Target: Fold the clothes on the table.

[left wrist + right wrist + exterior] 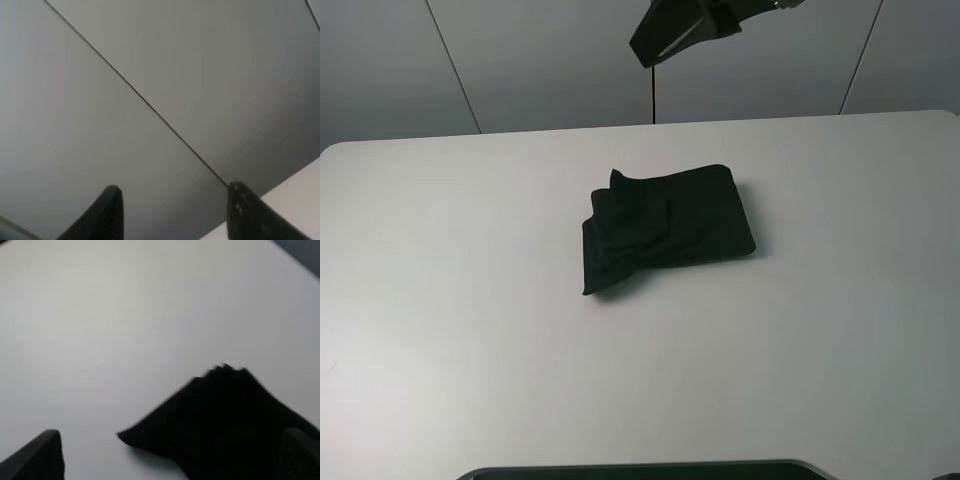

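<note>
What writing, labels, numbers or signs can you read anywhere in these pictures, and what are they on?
There is none to read. The black T-shirt lies folded on the white table with only plain black fabric showing; no print or neck label is visible. The table, the wall panels behind it and both wrist views carry no markings.
</note>
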You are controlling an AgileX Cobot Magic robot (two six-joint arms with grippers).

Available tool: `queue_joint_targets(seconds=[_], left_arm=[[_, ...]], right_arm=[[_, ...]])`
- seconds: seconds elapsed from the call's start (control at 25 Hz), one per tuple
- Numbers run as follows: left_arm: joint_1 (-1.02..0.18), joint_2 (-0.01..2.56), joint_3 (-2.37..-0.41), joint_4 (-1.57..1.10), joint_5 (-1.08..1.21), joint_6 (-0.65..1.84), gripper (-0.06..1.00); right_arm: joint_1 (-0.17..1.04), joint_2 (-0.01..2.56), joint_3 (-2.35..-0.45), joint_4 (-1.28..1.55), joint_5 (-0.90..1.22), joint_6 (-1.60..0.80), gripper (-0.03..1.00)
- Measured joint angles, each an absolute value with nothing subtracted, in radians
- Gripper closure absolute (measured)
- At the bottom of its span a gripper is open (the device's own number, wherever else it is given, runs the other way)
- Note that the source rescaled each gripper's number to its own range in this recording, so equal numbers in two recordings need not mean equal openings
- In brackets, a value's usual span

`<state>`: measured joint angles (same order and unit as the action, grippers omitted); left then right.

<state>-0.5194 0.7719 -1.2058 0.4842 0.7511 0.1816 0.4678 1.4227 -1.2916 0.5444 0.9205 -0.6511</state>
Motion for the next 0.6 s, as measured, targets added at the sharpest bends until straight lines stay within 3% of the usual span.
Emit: queue_joint_targets(seconds=[0.12,0.4,0.6], left_arm=[[-0.519,0.667,-1.206,0.484,0.812,0.159,0.35],[-0.519,0.470,-1.206,0.486,1.039,0.034,0.35],[-0.519,0.433,-1.206,0.486,1.208,0.012,0.35]], right_arm=[[0.468,1.287,-1.292,0.285,0.958,-0.554,-0.02],[0.468,1.002,-1.292,-0.227,1.175,-0.339,-0.03],[0.468,0.791,-1.292,-0.577,1.215,-0.207,-0.03]])
